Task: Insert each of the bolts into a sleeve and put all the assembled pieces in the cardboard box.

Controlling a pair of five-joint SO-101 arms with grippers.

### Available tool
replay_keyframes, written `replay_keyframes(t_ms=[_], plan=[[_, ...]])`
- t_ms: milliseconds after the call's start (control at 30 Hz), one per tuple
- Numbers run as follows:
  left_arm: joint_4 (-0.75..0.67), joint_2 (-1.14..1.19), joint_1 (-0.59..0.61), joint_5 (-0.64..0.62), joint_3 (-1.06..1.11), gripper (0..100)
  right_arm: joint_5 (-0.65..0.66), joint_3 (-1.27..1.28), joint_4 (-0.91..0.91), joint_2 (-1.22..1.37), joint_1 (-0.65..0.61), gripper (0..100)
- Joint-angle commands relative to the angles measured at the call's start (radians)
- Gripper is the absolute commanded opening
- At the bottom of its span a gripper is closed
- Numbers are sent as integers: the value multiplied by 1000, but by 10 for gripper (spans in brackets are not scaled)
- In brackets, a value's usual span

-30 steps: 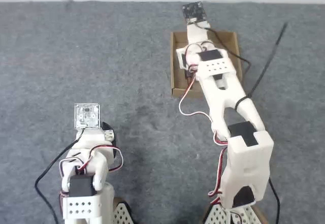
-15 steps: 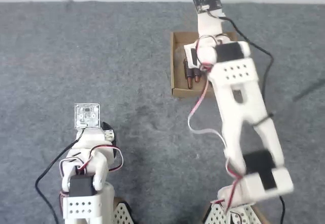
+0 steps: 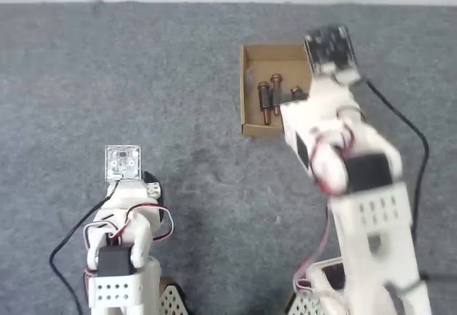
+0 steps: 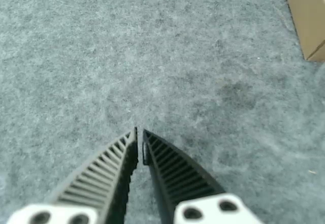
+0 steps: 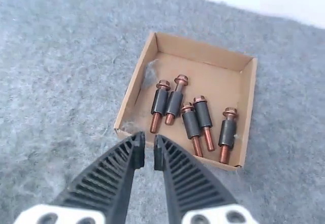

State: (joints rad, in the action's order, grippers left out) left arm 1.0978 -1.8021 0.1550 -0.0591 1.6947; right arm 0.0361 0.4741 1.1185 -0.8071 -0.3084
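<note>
The cardboard box (image 5: 136, 84) lies open on the grey carpet and holds several copper bolts, each pushed through a black sleeve. Two assembled pieces (image 5: 159, 103) (image 5: 175, 100) lie side by side; others (image 5: 203, 115) (image 5: 227, 131) lie beside them. My right gripper (image 5: 146, 144) hovers above the carpet just short of the box's near wall, shut and empty. In the high view the right arm (image 3: 343, 151) covers the right part of the box (image 3: 243, 90), and some pieces (image 3: 263, 101) show. My left gripper (image 4: 139, 135) is shut over bare carpet, empty.
The left arm (image 3: 123, 222) sits folded at the near left of the table. A corner of the box (image 4: 310, 16) appears far off in the left wrist view. A black cable (image 3: 410, 126) trails beside the right arm. Grey carpet spreads around the box.
The right arm has pulled back from over the box and risen, uncovering the assembled pieces inside. The left arm has stayed still.
</note>
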Motion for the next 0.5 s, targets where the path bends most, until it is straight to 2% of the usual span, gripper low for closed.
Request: replay_keyframes(t_ms=[0, 333, 467], plan=[[-18, -21, 3, 5, -41, 11, 8, 114, -24, -236, 13, 6], [-18, -21, 3, 5, -41, 11, 9, 554, -54, -731, 16, 7], [-18, -21, 3, 5, -41, 11, 25, 698, -130, -849, 96, 7]])
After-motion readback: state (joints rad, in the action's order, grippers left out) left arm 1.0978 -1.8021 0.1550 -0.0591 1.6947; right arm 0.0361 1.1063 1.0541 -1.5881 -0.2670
